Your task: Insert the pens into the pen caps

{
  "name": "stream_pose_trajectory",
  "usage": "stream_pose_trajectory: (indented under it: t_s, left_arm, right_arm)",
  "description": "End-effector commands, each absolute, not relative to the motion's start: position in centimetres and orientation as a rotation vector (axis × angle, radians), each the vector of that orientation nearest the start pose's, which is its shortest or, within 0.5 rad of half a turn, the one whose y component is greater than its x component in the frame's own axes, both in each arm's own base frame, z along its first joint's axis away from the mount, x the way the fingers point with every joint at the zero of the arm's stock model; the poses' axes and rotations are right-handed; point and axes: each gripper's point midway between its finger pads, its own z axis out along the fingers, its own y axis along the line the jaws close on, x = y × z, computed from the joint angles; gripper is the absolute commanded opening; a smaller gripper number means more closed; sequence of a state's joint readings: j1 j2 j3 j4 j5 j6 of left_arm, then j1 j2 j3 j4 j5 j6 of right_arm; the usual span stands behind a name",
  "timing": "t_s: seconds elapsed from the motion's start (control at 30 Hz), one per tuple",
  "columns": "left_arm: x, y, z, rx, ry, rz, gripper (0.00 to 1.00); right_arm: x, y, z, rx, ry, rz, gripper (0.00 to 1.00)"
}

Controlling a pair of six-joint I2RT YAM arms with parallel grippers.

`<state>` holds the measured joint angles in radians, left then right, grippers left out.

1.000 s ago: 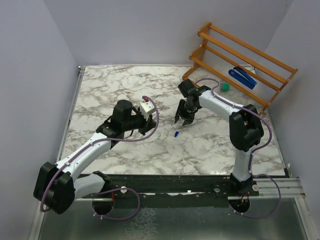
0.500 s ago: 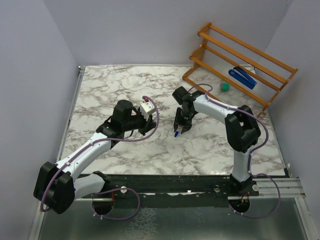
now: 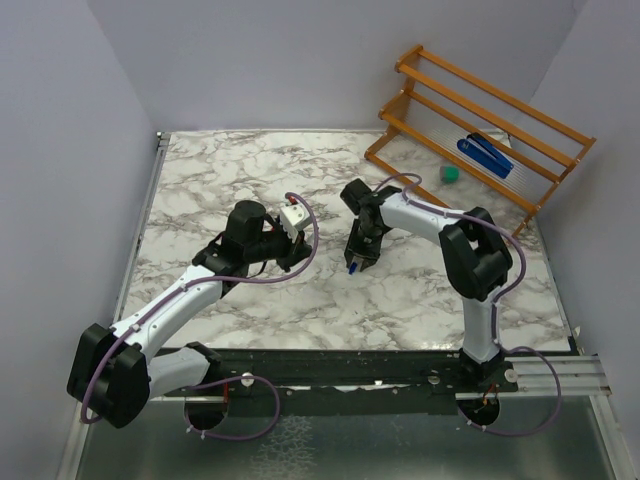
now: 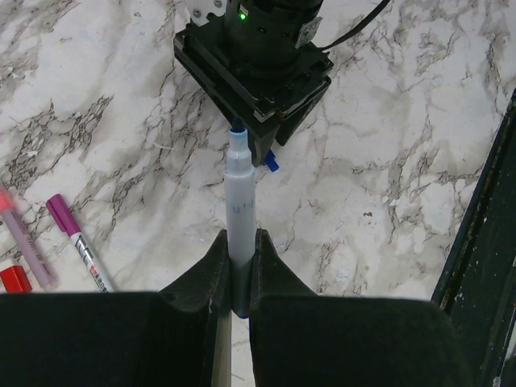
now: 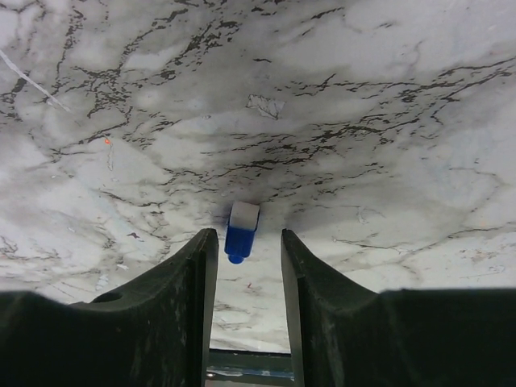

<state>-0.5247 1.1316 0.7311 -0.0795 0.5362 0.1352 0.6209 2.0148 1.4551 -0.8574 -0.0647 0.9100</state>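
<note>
My left gripper [image 4: 240, 251] is shut on a pale grey pen [image 4: 240, 205] whose blue tip points at the right gripper's body just ahead. In the top view the left gripper [image 3: 296, 250] is left of centre. My right gripper [image 5: 248, 242] is open, low over the marble, its fingers on either side of a short blue pen cap [image 5: 241, 230] with a white end; the cap lies flat, closer to the left finger, with gaps on both sides. From above, that cap [image 3: 352, 268] sits under the right gripper [image 3: 358, 260]. A magenta pen [image 4: 76, 242] and a red cap [image 4: 14, 279] lie at the left.
A wooden rack [image 3: 480, 130] stands at the back right with a blue stapler-like object [image 3: 485, 155] on it. A small green block [image 3: 451, 174] lies inside the rack. A black rail [image 3: 350, 365] runs along the table's near edge.
The right gripper has moved down and toward the table's near edge, over the blue cap, and its jaws have narrowed a little. The left arm and its pen have stayed put.
</note>
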Motion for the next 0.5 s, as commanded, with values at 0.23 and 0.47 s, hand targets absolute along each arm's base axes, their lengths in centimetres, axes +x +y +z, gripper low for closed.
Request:
stream_pose_trajectory:
  t_s: [0.23, 0.47]
  left_arm:
    - [25.1, -24.2, 18.5, 0.980, 1.787, -0.792, 0.00]
    - [25.0, -24.1, 18.5, 0.979, 1.787, -0.788, 0.00]
  right_arm:
    - [28.9, 26.5, 1.2, 0.425, 3.037, 0.156, 0.19]
    - [28.7, 26.3, 0.5, 0.405, 3.043, 0.130, 0.01]
